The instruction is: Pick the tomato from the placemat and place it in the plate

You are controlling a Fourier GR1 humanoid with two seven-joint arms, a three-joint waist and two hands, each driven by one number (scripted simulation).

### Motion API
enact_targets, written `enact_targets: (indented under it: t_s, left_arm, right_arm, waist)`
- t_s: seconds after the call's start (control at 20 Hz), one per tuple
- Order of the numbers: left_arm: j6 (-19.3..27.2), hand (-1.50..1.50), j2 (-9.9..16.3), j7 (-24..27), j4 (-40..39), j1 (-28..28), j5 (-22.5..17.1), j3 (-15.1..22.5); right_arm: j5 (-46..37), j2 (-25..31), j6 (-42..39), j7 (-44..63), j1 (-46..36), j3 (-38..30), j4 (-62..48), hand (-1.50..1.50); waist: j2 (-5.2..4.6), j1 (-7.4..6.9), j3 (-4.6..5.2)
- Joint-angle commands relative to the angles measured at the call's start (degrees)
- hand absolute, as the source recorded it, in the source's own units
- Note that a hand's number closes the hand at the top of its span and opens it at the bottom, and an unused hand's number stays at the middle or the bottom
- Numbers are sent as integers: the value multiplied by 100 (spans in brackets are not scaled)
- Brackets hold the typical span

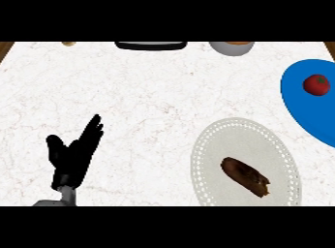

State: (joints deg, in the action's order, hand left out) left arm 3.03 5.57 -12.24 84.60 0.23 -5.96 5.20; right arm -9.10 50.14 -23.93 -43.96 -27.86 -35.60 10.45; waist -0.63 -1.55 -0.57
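A red tomato (316, 84) with a small green stem lies on the blue placemat (320, 116) at the right edge of the head view. A white plate (207, 145) with a dotted rim sits at lower right, left of the placemat, and holds a dark brown piece of food (245, 176). My left hand (73, 156) stands open at lower left, fingers straight and pointing up and right, far from the tomato and the plate. My right hand shows nowhere in this view.
Along the far edge of the white marble counter (128, 92) are a black-rimmed dish (150, 45), a grey bowl (232, 47) and a small tan object (68, 43). Brown wood shows at both far corners.
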Motion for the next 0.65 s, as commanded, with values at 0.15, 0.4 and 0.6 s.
enact_targets:
  t_s: [0.15, 0.4, 0.6]
  left_arm:
    - [-181, 0, 184, 68, -166, 176, -95, -190]
    - [-54, 0, -67, 41, -495, -93, -39, -123]
    - [163, 0, -130, -164, -201, -37, 223, 68]
  right_arm:
    - [-222, 229, -477, -700, 519, 258, 125, -150]
    - [-285, 294, -603, -982, 834, 388, 191, -150]
    - [-221, 177, -510, -1109, 973, 395, 218, -150]
  waist:
    - [2, 15, 24]
    - [4, 82, 25]
    - [30, 98, 31]
